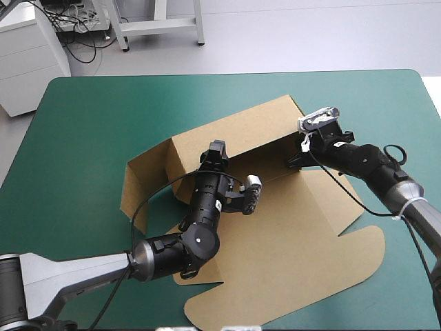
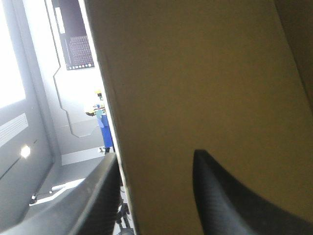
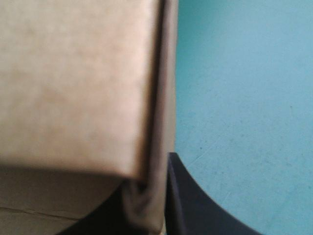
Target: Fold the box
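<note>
The brown box (image 1: 289,241) lies in the middle of the teal-green table, its base and lid flat and its rear wall (image 1: 234,134) raised. A side flap (image 1: 141,183) stands up at the wall's left end. My left gripper (image 1: 215,153) is part open at the wall's top edge near its middle; in the left wrist view the board (image 2: 205,88) runs between the black fingers (image 2: 230,196). My right gripper (image 1: 298,153) is shut on the wall's right end, where doubled board (image 3: 73,83) sits between its fingers (image 3: 195,205).
The lid's rounded flap (image 1: 358,265) reaches toward the table's front right. Bare teal-green cover (image 1: 83,117) shows to the left of the box and along the far edge (image 1: 234,77). The left arm lies across the sheet's front left part.
</note>
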Available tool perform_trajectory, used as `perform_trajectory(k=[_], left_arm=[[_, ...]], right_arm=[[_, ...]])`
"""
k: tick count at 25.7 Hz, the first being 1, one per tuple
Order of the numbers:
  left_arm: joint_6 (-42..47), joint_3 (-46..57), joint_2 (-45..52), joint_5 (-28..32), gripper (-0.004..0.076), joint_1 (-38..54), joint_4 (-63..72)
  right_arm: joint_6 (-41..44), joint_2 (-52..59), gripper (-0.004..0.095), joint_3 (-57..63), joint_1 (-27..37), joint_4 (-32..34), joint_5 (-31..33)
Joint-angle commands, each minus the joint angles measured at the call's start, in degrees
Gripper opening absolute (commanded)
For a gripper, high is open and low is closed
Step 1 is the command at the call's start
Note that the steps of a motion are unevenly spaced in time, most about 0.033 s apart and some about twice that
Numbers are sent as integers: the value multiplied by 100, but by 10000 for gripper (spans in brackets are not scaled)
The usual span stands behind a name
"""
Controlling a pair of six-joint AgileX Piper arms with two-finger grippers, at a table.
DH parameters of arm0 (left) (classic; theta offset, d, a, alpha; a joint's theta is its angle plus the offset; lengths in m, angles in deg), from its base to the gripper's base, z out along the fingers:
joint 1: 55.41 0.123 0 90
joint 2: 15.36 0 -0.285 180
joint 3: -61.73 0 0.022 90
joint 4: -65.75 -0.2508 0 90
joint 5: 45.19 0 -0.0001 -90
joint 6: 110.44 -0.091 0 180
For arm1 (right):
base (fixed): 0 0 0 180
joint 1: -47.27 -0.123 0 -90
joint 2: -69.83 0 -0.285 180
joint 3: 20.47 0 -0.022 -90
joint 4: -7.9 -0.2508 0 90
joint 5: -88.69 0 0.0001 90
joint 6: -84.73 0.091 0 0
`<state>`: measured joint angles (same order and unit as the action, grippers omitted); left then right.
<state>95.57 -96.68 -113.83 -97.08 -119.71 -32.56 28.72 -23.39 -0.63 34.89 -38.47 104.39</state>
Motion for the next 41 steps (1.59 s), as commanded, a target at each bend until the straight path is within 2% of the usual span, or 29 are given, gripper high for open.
perform_trajectory(k=[1,10,12,13,16,20,22,25,31,34,37,41], left_arm=[[-244,-162,182,-493,328,-253,-439],[-255,-162,182,-1409,324,-902,-439],[-266,-162,182,-1612,293,-1077,-439],[-266,-162,182,-1660,230,-1164,-439],[-398,-162,182,-1751,-36,-1252,-439],[-876,-178,182,-1515,-8,-1301,-328],[-1349,-372,208,-1254,-8,-1265,329],[-2805,-1012,288,-821,-8,-968,2223],[-4955,-2655,300,-865,-8,37,4966],[-5957,-3534,300,-1183,-8,739,6566],[-6442,-4201,300,-1453,-8,1582,7741],[-6412,-4601,300,-1319,-8,2712,8368]], right_arm=[[18,264,-4,-221,14,-278,-453],[18,-317,-4,-936,24,-128,0],[29,-486,-4,-1154,24,-128,90],[44,-551,-4,-1246,24,-128,120],[21,-619,-4,-1286,24,-115,117],[21,-654,-4,-1286,24,32,127],[21,-654,-4,-1286,24,32,127],[32,-654,-4,-1286,24,32,127],[19,-654,-4,-1286,24,32,224],[19,-654,-4,-1286,24,32,287],[19,-654,-4,-1286,24,32,302],[19,-654,-4,-1286,24,32,302]])
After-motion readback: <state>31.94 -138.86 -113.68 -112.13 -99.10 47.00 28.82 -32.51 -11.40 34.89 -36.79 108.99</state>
